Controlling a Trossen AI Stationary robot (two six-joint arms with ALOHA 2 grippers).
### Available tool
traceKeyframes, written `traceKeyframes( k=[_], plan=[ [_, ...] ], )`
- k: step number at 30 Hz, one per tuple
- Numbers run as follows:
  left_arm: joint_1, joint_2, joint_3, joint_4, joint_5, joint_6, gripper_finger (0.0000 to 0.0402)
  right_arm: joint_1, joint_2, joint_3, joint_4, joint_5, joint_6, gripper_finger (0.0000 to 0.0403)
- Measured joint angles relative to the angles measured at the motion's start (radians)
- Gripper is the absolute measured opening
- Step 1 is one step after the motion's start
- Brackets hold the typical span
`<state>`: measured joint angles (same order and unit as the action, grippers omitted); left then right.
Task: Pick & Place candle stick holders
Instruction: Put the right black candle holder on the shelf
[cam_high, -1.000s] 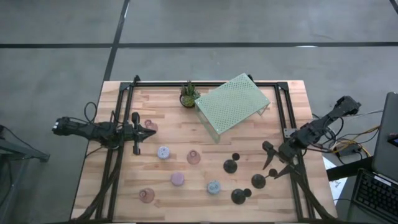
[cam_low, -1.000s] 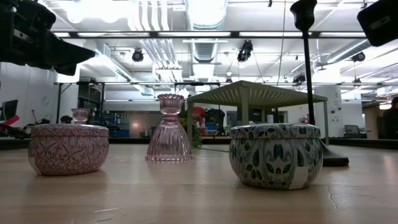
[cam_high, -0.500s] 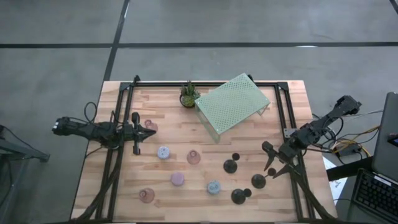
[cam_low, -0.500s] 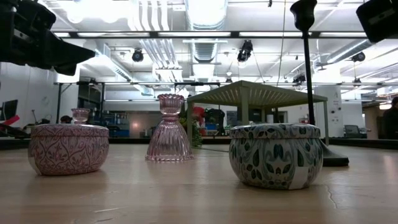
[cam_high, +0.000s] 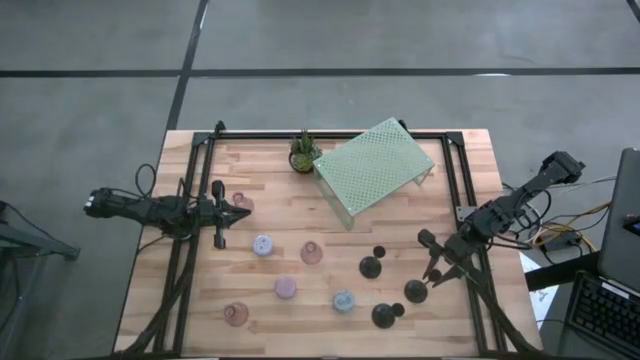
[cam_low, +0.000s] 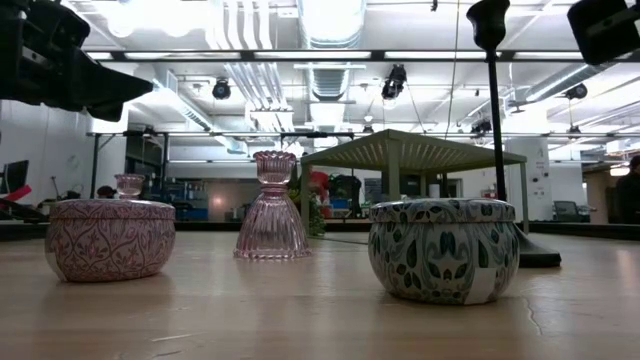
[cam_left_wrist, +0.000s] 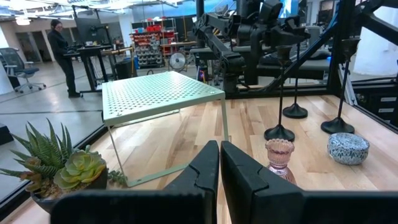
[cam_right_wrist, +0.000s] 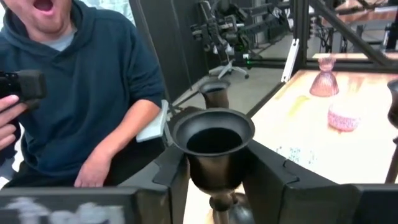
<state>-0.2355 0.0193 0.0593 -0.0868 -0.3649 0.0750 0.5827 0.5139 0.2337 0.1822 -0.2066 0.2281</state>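
Table (cam_high: 300, 330): wooden top, dark frame rails down both sides. The pale green perforated platform (cam_high: 375, 165) stands at the far side and serves as landmark below.

Right gripper (cam_high: 437, 262) sits toward the near right of the platform, by the right rail. The right wrist view shows its fingers (cam_right_wrist: 280, 180) on either side of the cup of a black candle stick holder (cam_right_wrist: 213, 144), close against it, the opening narrow; full contact on both sides cannot be confirmed. The holder stands upright, its round base (cam_high: 416, 291) on the table just nearer than the gripper.

Two more black holders stand near the first: one (cam_high: 371, 266) nearer than the platform, almost straight out from it, one (cam_high: 384, 316) further toward the near edge.

Left gripper (cam_high: 240, 212) hangs well to the left of the platform, fingers (cam_left_wrist: 205, 168) pressed together, holding nothing. A pinkish glass cup (cam_high: 242, 203) stands just beside its tip.

Small items, all nearer than the platform and left of the black holders: lilac round holder (cam_high: 262, 244), second glass cup (cam_high: 311, 253), pink round holder (cam_high: 286, 288), blue round holder (cam_high: 343, 301), third glass cup (cam_high: 236, 314).

A small potted plant (cam_high: 303, 154) is just left of the platform.

Beyond the table's near edge, a person in a dark blue hooded top (cam_right_wrist: 81, 81) is seated, one hand (cam_right_wrist: 93, 171) resting low.
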Motion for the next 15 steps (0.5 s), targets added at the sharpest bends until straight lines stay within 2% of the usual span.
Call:
traceKeyframes(
  k=[4,7,12,15],
  plan=[
    [0.000,0.000,0.000,0.000,0.000,0.000,0.0021,0.000,0.000,0.000,0.013,0.000,-0.022,0.0095],
    [0.000,0.000,0.000,0.000,0.000,0.000,0.0021,0.000,-0.001,0.002,0.032,0.010,-0.026,0.0097],
    [0.000,0.000,0.000,0.000,0.000,0.000,0.0021,-0.001,-0.001,0.042,0.028,0.141,-0.007,0.0112],
    [0.000,0.000,0.000,0.000,0.000,0.000,0.0021,-0.001,-0.003,0.101,-0.040,0.224,0.003,0.0109]
  ],
)
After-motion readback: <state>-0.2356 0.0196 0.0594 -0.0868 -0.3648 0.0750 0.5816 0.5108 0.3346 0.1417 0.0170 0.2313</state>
